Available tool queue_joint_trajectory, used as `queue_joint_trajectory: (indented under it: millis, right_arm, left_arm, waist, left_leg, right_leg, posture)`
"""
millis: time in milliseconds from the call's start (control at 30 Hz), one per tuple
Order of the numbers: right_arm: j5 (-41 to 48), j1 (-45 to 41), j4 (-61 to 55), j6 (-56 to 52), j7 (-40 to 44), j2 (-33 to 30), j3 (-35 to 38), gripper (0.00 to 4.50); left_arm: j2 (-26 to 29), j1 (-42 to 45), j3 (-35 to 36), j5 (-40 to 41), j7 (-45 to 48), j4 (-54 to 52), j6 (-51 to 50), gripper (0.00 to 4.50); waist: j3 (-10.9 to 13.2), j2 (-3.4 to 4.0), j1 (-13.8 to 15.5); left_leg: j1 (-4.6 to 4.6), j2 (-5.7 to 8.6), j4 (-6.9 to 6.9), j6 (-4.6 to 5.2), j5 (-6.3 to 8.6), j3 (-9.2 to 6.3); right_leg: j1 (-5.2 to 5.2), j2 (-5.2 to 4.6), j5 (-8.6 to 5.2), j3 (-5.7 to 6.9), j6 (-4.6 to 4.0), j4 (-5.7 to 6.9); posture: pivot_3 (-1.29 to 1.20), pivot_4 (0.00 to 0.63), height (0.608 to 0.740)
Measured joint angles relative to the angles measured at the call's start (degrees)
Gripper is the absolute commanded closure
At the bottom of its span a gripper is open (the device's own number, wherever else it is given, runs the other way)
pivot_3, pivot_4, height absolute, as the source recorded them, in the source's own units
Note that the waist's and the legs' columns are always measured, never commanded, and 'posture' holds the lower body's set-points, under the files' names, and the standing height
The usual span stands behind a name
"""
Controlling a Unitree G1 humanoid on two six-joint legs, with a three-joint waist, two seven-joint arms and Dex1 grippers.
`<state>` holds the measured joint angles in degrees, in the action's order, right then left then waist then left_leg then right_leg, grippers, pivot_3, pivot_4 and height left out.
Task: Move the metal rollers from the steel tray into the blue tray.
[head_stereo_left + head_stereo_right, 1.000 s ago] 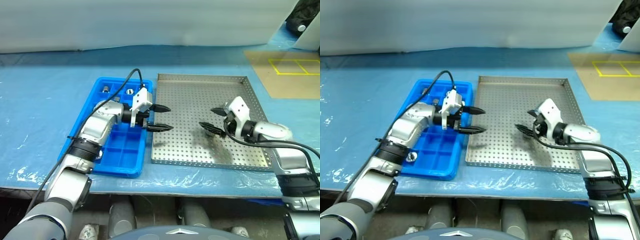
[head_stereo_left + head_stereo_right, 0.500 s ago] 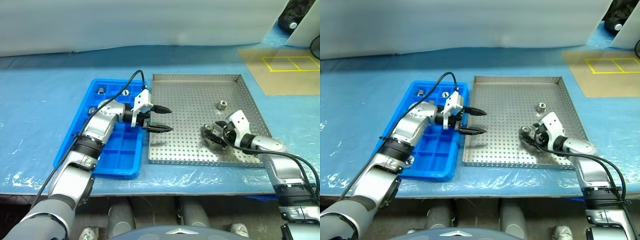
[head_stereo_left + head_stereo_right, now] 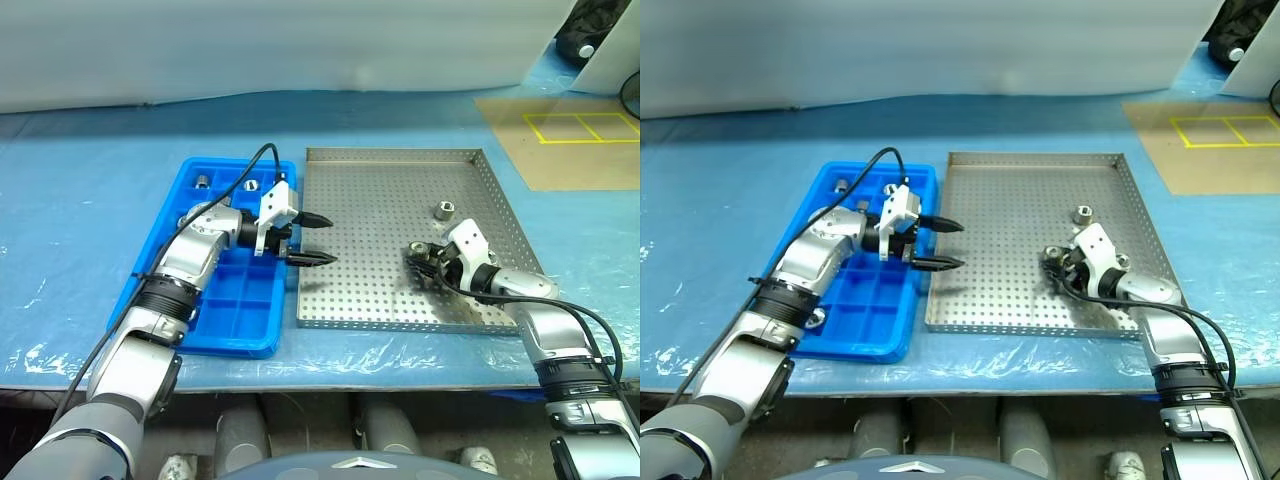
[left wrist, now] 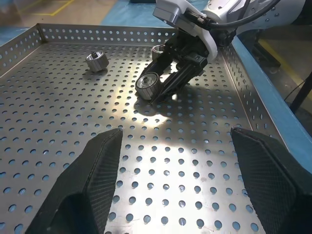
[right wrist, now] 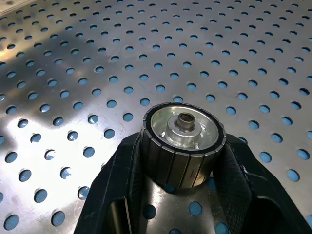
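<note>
The steel tray [image 3: 370, 190] lies right of the blue tray [image 3: 215, 300]. My right gripper [image 3: 420, 262] rests low on the steel tray's right part, shut on a metal roller [image 5: 184, 130], which sits squeezed between its black fingers [image 5: 122, 180]. From the left wrist view the same roller [image 4: 147, 82] shows in that grip. A second roller [image 3: 444, 210] stands loose on the perforated floor just beyond. A few rollers [image 3: 203, 181] sit in the blue tray's far compartments. My left gripper [image 3: 322, 238] hovers open over the steel tray's left edge, nothing between its fingers [image 4: 92, 185].
Both trays lie on a pale blue table sheet [image 3: 90, 200]. A brown board with yellow tape marks [image 3: 570, 135] lies at the far right, and a black object [image 3: 585, 40] sits beyond it. A white backdrop closes off the far side.
My right gripper has sunk onto the tray floor and closed on the roller it stood open around. The left gripper has kept its place. The camera shifted slightly at first.
</note>
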<state>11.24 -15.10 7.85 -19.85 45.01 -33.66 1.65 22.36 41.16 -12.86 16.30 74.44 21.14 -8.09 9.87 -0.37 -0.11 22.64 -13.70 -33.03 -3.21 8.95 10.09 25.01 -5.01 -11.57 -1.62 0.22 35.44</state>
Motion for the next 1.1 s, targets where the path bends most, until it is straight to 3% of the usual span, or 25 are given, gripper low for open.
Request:
queue_joint_trajectory:
  millis: [200, 467, 767, 1100]
  right_arm:
    - [-1.2, -1.9, -0.4, -0.1, -0.3, 0.7, -1.9, 2.81]
    - [-1.1, -15.5, -1.8, -0.2, 3.7, 6.6, -8.3, 2.81]
    - [-2.8, -27.2, 11.4, 7.2, 10.6, 16.6, -16.4, 2.81]
    - [-5.3, -31.7, 23.4, 14.4, 14.9, 23.2, -19.3, 2.81]
  left_arm:
    - [2.6, -1.3, 0.8, 0.4, -0.3, -2.2, -1.9, 0.76]
    - [14.5, -7.7, 9.3, 2.8, -1.5, -10.3, -7.7, 0.76]
    - [23.1, -20.7, 19.5, 5.4, -6.4, -20.8, -12.8, 0.76]
    - [24.8, -32.5, 27.1, 8.5, -12.6, -30.7, -17.2, 0.76]
  waist:
    - [0.0, 0.01, -0.4]
    - [0.0, 0.02, -0.6]
    - [0.0, -0.01, 3.8]
    - [0.1, -0.06, 6.1]
  left_leg:
    - [0.01, -0.01, 0.01, -0.02, 0.0, 0.0]
    - [0.02, -0.14, 0.33, -0.16, -0.09, 0.0]
    - [0.09, -0.1, 0.69, -0.27, -0.14, -0.04]
    - [0.21, -0.2, 0.72, -0.38, -0.21, -0.19]
  right_leg:
    - [0.07, 0.01, 0.0, -0.01, 0.0, 0.01]
    - [0.28, 0.09, -0.01, 0.02, -0.01, 0.03]
    - [0.3, -0.03, -0.17, 0.3, -0.18, -0.04]
    - [0.31, -0.04, -0.21, 0.54, -0.21, 0.0]
  posture:
    - [-0.22, 0.15, 0.74]
    - [-0.05, 0.15, 0.74]
    - [0.14, 0.15, 0.74]
    - [0.21, 0.15, 0.74]
